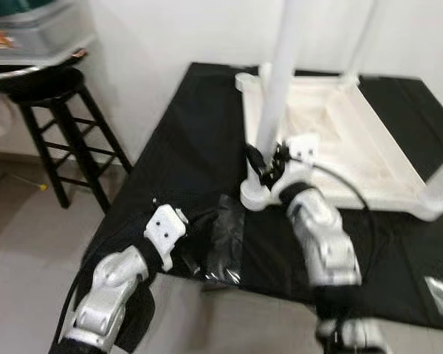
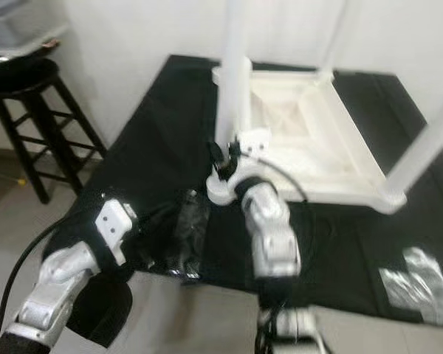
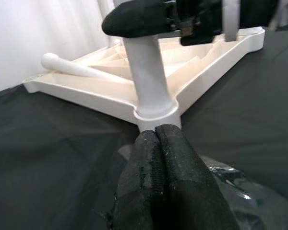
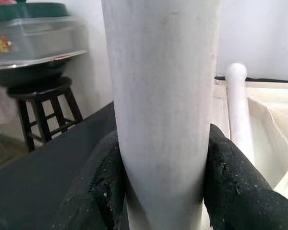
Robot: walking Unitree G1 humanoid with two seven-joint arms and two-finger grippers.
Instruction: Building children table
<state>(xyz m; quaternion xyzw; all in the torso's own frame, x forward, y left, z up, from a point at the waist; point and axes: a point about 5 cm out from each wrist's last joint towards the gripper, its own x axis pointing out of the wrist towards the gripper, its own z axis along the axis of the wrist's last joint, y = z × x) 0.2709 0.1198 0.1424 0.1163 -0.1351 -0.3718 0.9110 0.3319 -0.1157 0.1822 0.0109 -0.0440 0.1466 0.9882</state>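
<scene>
At the far left a black stool [image 1: 63, 122] stands on the floor beside a black cloth [image 1: 184, 140] spread out in front of the robot. The left arm reaches forward low over the cloth's near left edge, elbow bent, its wrist angled toward the middle. The left gripper [image 3: 156, 158] lies low over the cloth with its two fingers pressed flat together and nothing between them, resting at a crumpled clear plastic bag [image 1: 225, 236] and pointing at the base of the nearest table leg. To the right, the white children's table [image 1: 369, 140] lies upside down on the cloth, its underside ribs facing up and three of its legs standing upward from the corners, the fourth lying inside it. The right arm stretches forward from the lower middle, forearm rising toward the near left corner of the table. The right gripper [image 4: 163, 163] is clamped around the near left leg [image 1: 277, 88] just above its socket, one finger on each side and both touching the leg. Some plastic wrapping [image 2: 421, 284] lies on the cloth at the far right.
</scene>
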